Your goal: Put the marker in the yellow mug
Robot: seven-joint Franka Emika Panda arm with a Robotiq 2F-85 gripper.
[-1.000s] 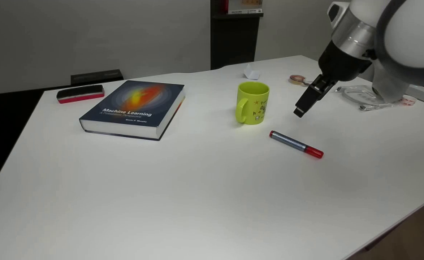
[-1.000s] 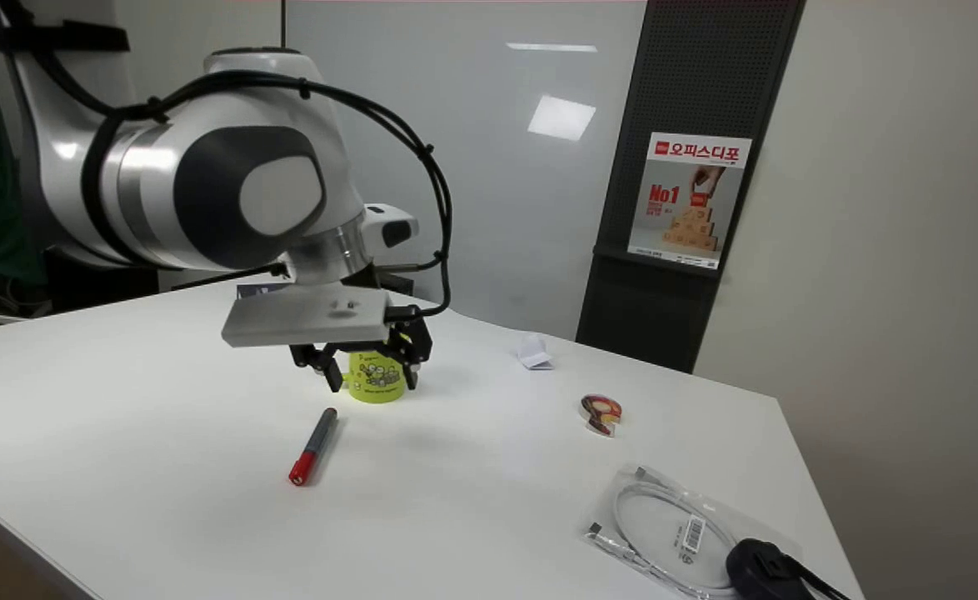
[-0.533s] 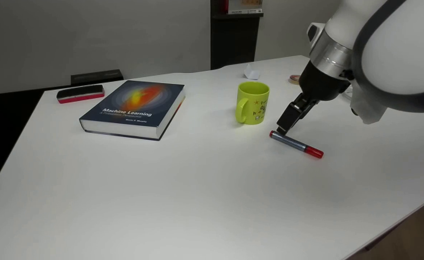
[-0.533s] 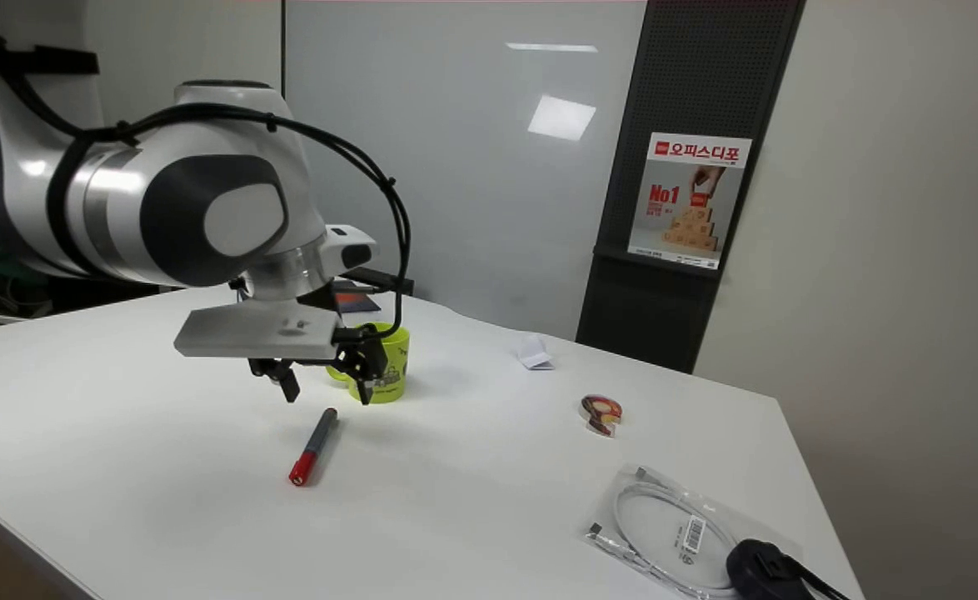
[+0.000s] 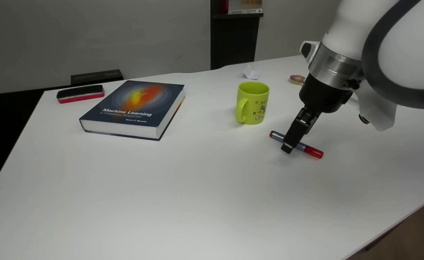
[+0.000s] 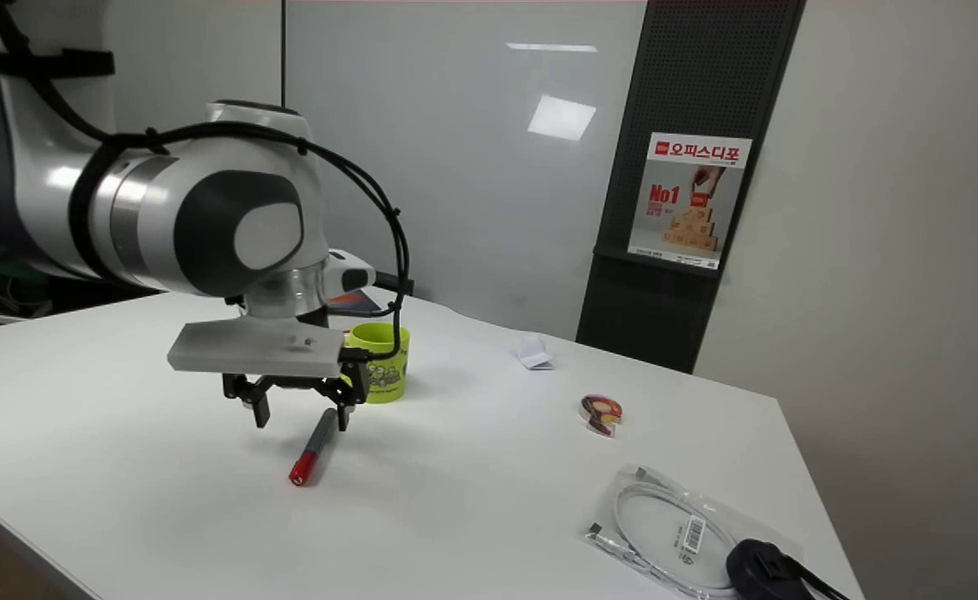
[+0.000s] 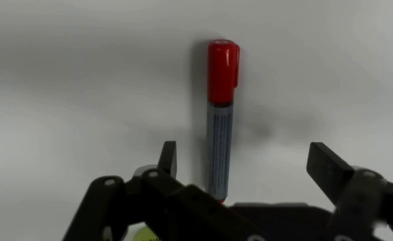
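Observation:
The marker, with a grey barrel and red cap, lies flat on the white table in both exterior views [image 5: 301, 146] [image 6: 316, 443]. The yellow-green mug [image 5: 256, 103] stands upright near its plain red end, handle outward; it also shows in an exterior view [image 6: 386, 379], partly behind the gripper. My gripper [image 6: 301, 422] is open and empty, low over the marker; in an exterior view its finger [image 5: 287, 148] hides part of the barrel. In the wrist view, the marker [image 7: 220, 130] lies between the open fingers [image 7: 243, 147], nearer the left one. The mug's edge [image 7: 146, 235] shows at the bottom.
A thick book [image 5: 134, 108] lies left of the mug, with a black and red case [image 5: 80, 94] beyond it. A folded white paper [image 6: 534, 352], a tape roll [image 6: 601, 414] and a bagged white cable [image 6: 681, 533] lie on the table.
The gripper has come down to the marker; in an exterior view, it moved left and down, then further down with its fingers staying open. The marker and the mug have not moved.

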